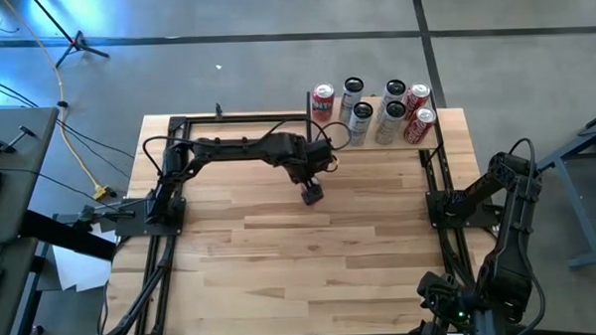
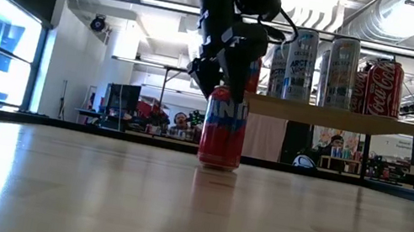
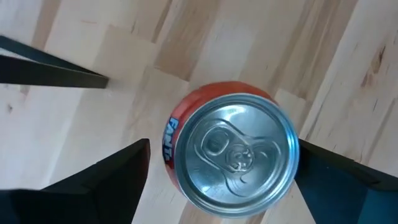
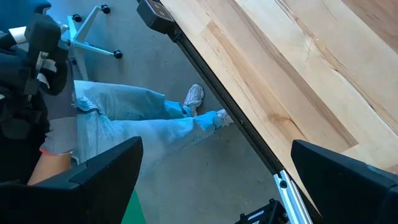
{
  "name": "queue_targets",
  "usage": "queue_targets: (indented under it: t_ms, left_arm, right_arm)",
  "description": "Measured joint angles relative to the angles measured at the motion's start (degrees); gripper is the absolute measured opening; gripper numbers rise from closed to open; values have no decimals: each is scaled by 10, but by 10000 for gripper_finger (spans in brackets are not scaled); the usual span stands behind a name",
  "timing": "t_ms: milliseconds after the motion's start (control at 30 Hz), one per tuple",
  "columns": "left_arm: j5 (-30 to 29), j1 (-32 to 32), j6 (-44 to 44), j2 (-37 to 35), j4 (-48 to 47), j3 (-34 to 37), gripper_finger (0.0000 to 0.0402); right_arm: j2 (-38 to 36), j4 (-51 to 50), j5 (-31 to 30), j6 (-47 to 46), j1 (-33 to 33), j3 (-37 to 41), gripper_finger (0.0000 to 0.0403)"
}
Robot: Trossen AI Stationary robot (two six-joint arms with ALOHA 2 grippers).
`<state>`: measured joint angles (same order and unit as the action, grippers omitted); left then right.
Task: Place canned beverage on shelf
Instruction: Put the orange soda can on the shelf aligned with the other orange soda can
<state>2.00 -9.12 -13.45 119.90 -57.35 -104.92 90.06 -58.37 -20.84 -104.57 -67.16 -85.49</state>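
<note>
Left gripper (image 3: 221, 177): fingers (image 3: 102, 180) spread, one on each side of the can (image 3: 233, 155), a visible gap at the left side only; no contact seen in the left wrist view. Gripper directly above the can, pointing down.

Can: red-orange, blue lettering, upright on the desk (image 1: 311, 247), silver top with tab intact. In the low view it stands free on the wood, with the gripper (image 2: 227, 73) over its top. Position: back half of the desk, near the middle, just short of the shelf's (image 1: 377, 143) near-left corner.

Shelf: light-wood board on black posts at the desk's back right corner, raised above the desk. Load: seven cans (image 1: 390, 110), red ones at the two ends and silver ones between, filling most of the board. Open board is left mainly along the front edge.

Desk: bare wood across the whole front and centre; black frame rails along the left and right edges.

Right gripper (image 4: 214, 180): fingers spread wide, holding nothing, parked inside the desk's front right edge, over the wood. A seated person's legs (image 4: 143, 118) show beyond that edge.
</note>
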Motion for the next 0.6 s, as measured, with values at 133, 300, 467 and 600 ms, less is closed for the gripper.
queue_targets:
  t_ms: [133,300,467,600]
  left_arm:
    - [-1,4,0,0,-8,-27,351]
    - [28,7,-16,-20,-122,-94,351]
    - [25,29,-29,-81,-287,-121,351]
    - [-49,67,-44,-182,-323,-84,351]
  right_arm:
    - [0,0,0,0,0,0,399]
    - [0,0,0,0,0,0,399]
    - [0,0,0,0,0,0,399]
    - [0,0,0,0,0,0,399]
